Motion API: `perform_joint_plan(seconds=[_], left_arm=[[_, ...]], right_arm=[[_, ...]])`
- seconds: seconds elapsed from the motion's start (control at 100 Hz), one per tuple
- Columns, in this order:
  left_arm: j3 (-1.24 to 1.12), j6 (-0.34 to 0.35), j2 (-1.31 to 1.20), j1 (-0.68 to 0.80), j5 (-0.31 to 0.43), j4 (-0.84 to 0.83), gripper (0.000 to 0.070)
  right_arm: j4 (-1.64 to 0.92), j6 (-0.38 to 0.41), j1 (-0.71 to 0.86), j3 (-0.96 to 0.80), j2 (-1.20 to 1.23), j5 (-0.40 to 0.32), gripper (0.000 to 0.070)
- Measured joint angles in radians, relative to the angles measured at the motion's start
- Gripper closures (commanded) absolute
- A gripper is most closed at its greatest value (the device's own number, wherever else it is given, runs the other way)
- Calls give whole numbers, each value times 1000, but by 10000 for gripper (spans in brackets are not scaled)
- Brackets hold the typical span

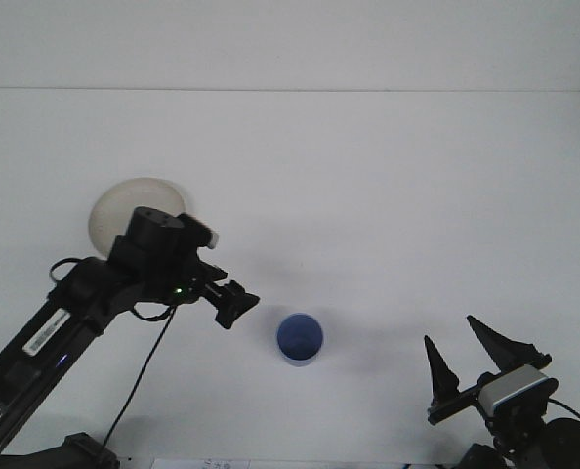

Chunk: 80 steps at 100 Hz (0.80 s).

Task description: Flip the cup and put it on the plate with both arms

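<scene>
Blue cup (300, 339), cream plate (124, 208), black arms on a white table (388, 195).

The cup is a plain mid-blue, its inside a shade darker than its paler outer wall, with no pattern. The plate is an off-white cream, unmarked. The left arm (95, 293) is black with a light grey block on top, a small green light and a white label strip; the left gripper (233, 305) is black. The right gripper (471, 357) has black pointed fingers (437, 365) and a silver-grey block behind them. The wall is plain white.
</scene>
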Motion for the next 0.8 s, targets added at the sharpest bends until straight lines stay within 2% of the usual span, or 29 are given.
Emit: perform_joint_plan(seconds=[0.21, 0.41, 0.8], left_arm=[[105, 35, 165, -130, -84, -81, 115], [117, 64, 242, -210, -145, -81, 115], [117, 82, 360, -272, -153, -28, 116]], right_arm=[[0, 0, 0, 0, 0, 0, 204], [0, -1, 0, 0, 0, 0, 204], [-5, -1, 0, 0, 0, 0, 204]])
